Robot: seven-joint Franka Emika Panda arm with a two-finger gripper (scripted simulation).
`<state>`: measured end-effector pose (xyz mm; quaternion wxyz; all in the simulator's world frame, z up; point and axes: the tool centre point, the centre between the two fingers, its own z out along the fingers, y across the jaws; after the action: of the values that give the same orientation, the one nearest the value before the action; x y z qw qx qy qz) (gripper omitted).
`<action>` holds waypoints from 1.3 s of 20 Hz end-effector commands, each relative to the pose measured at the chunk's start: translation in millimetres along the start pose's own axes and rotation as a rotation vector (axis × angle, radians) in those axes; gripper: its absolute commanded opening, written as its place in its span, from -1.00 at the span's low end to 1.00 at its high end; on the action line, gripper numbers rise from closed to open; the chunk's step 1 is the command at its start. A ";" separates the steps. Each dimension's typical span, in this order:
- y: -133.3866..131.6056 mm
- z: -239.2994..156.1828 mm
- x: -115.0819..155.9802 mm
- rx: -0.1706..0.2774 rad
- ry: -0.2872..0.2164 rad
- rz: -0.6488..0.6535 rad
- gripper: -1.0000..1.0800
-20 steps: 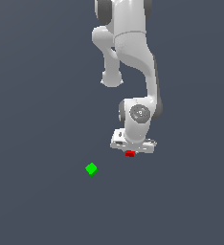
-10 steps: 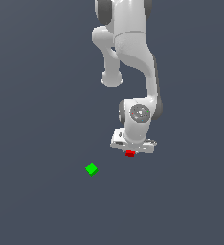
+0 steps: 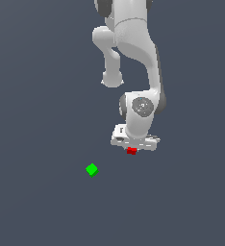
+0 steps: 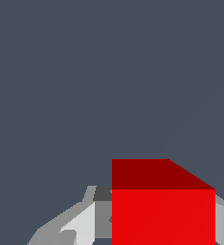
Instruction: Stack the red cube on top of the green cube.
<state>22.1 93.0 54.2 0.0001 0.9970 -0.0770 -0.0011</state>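
The surface (image 3: 42, 96) is one plain dark grey-blue plane that fills both views, and its edges and corners lie outside the pictures, so no thing can be placed against them. Apart from the white arm (image 3: 133, 62) only two small things stand out on it.

The red cube (image 3: 131, 151) sits directly under the end effector (image 3: 132, 148), whose white body covers the upper part of the cube in the exterior view; only a small red piece shows below it. In the wrist view the red cube (image 4: 162, 210) is very large and near the camera, cut off by the picture border, with grey and white parts of the end effector (image 4: 152, 220) on both of its sides. The fingers (image 4: 83, 221) appear pressed against the cube, so the end effector is pinching the red cube. Whether the cube touches the surface or hangs above it I cannot tell.

The green cube (image 3: 92, 169) lies alone on the surface, toward the exterior view's left of the red cube and lower in that picture, well apart from it. Nothing stands between the two cubes. The green cube does not appear in the wrist view.

The fingertips are hidden in the exterior view. No writing, label or brand mark is readable on the arm or on the cubes.
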 end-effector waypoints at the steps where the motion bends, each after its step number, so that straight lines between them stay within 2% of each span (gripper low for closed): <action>1: -0.1 -19.0 0.2 0.001 0.002 0.000 -1.00; 9: 0.2 -60.7 0.6 0.001 0.002 0.000 -1.00; 17: 3.2 -63.3 3.4 0.001 0.003 0.001 -1.00; 21: 17.0 -58.8 12.3 0.001 0.003 0.001 -1.00; 26: 47.3 -48.8 32.2 0.001 0.003 0.001 -1.00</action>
<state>41.9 52.7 106.0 -0.0002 0.9970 -0.0768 0.0002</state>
